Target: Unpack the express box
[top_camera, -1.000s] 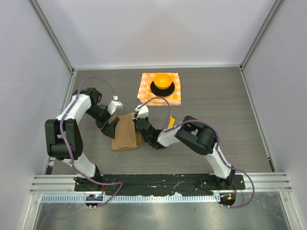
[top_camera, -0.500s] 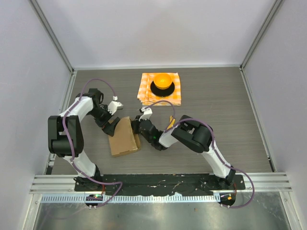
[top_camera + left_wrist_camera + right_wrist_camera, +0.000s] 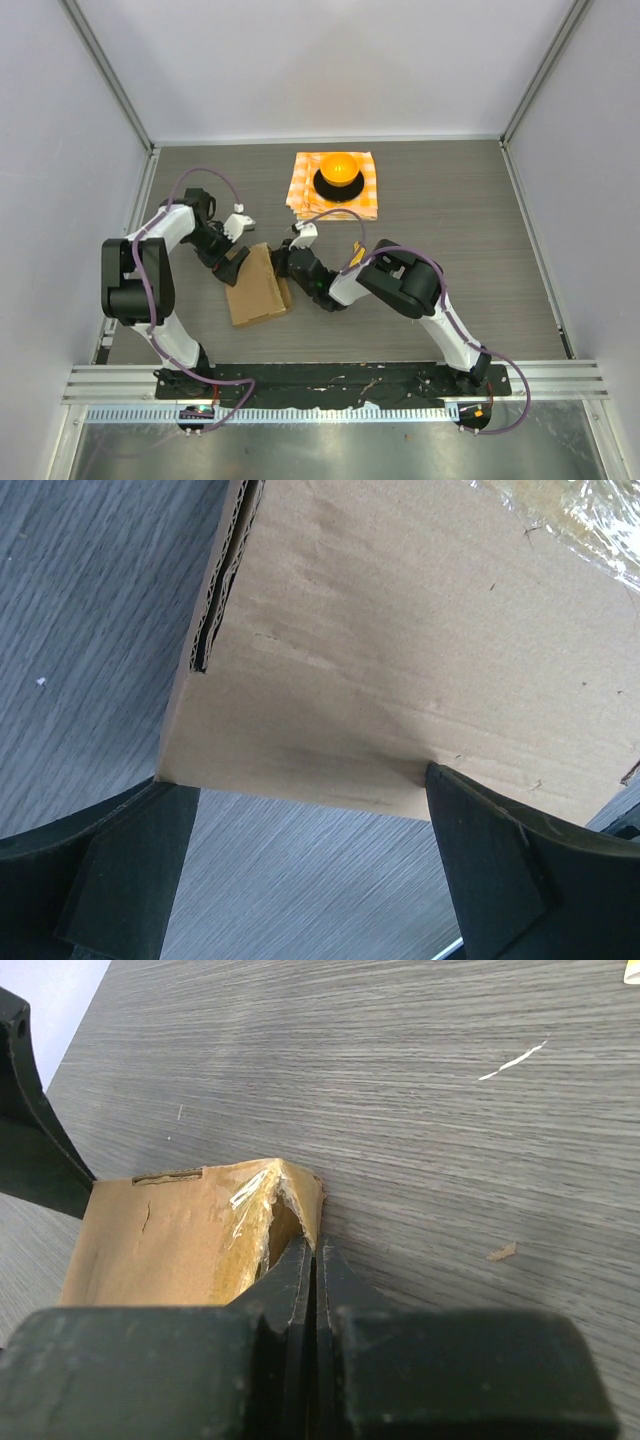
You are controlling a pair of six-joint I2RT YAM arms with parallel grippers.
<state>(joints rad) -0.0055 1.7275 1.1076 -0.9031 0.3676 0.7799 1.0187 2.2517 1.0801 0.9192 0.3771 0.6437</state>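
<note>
The express box (image 3: 258,288) is a flat brown cardboard mailer lying on the grey table between both arms. My left gripper (image 3: 235,258) is open at its far left corner. In the left wrist view the box (image 3: 400,650) fills the top, and the gripper (image 3: 300,782) has one finger at each end of its near edge. My right gripper (image 3: 286,263) is at the box's far right corner. In the right wrist view the gripper (image 3: 313,1252) is shut on the thin cardboard wall at the torn, taped corner of the box (image 3: 170,1245).
An orange-checkered cloth (image 3: 366,198) lies at the back middle with an orange dome on a black base (image 3: 338,170) on it. White walls and metal posts close in the table on three sides. Small scraps (image 3: 500,1251) lie on the table.
The box has slid and turned slightly, its far end swinging toward the left and nearer the arm bases. Both grippers have shifted a little with it.
</note>
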